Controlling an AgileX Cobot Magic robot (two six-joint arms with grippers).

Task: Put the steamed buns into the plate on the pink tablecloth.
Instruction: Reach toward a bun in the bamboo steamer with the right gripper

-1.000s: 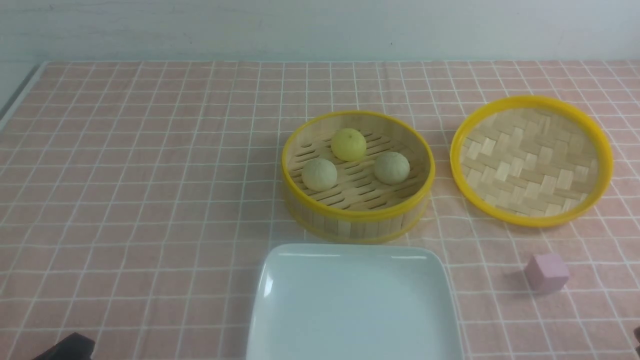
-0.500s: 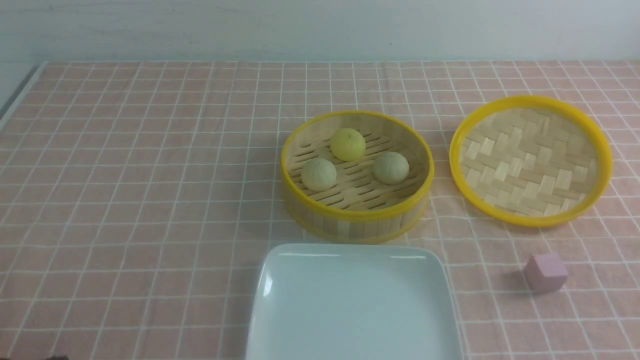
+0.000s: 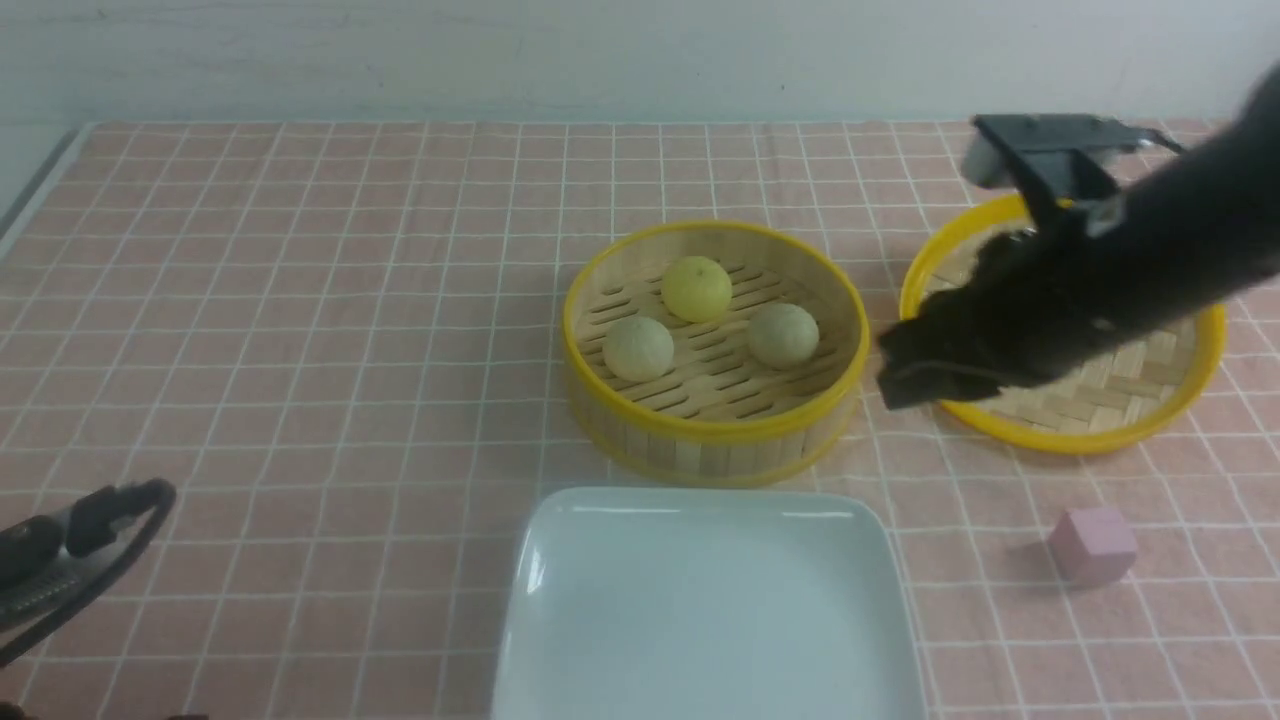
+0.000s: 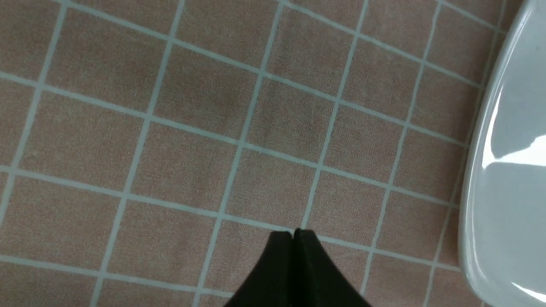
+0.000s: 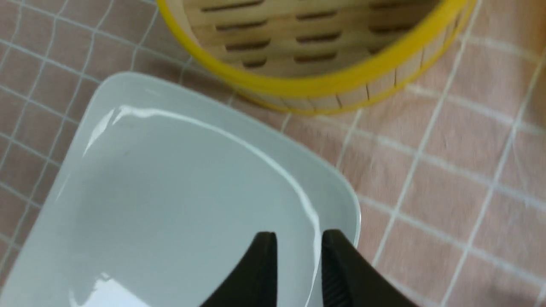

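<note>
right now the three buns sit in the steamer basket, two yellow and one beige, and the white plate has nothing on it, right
Not quite: there is one yellow bun and two beige, the left beige bun and the right beige bun, as the front view shows. All three do sit in the steamer basket, and the plate is empty.

Open top over the steamed buns [image 3: 697,288]; steamer basket [image 3: 715,445] wall all round them; bare plate [image 3: 700,610] just beside

A plain pale wall [image 3: 400,50] runs behind the worktop [image 3: 15,170]. Its bare edge shows at far left. Light is soft and even.
</note>
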